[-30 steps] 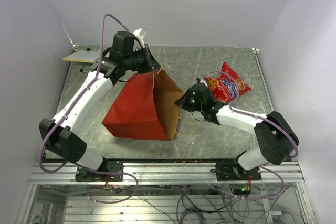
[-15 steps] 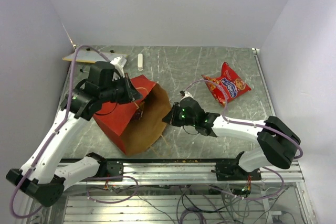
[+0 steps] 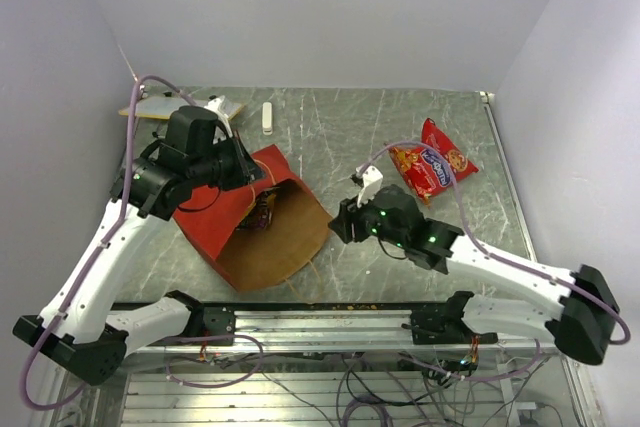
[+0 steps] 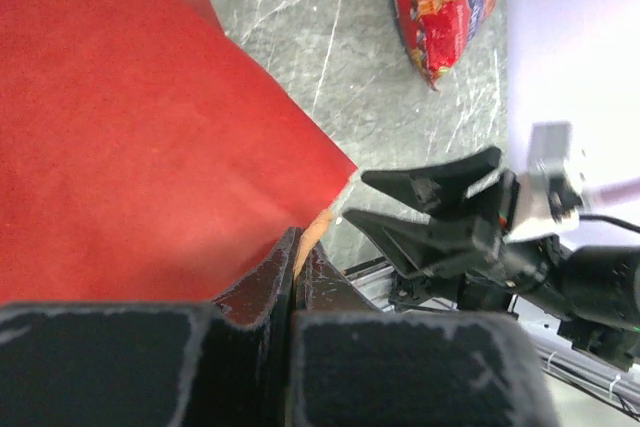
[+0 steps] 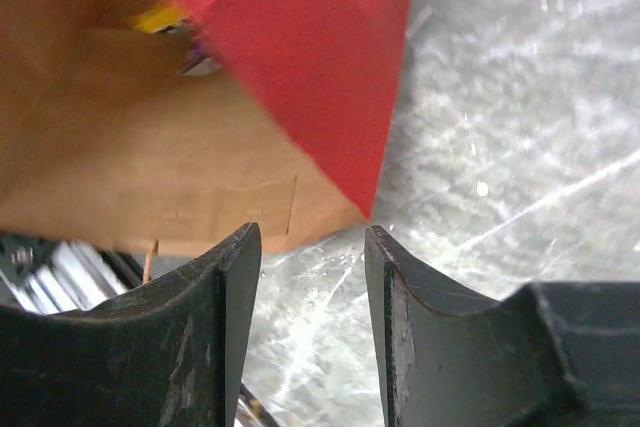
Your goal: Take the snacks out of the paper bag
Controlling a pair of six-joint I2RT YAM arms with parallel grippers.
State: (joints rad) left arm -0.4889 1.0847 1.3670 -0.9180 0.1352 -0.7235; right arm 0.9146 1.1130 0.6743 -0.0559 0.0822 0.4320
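The paper bag [image 3: 212, 215], red outside and brown inside, lies tilted with its mouth toward the front right. My left gripper [image 3: 250, 172] is shut on its tan cord handle; the left wrist view shows the fingers pinching the handle beside the red wall [image 4: 130, 147]. Small packets [image 3: 262, 212] show deep inside the bag. My right gripper [image 3: 338, 225] is open and empty just outside the mouth. In the right wrist view its open gripper [image 5: 312, 247] sits below the bag's corner [image 5: 300, 37], with a yellow packet [image 5: 160, 17] inside. A red chip bag [image 3: 432, 164] lies on the table at the back right.
A small white stick [image 3: 267, 117] and a tan board [image 3: 150, 107] lie at the back left. A metal rail [image 3: 330, 322] runs along the table's front edge. The right gripper also shows in the left wrist view [image 4: 430, 202], close to the bag's corner.
My left arm has swung the bag left and tipped it, its mouth now facing the front right. My right gripper was already at the bag's mouth; it has moved a little toward the front and opened.
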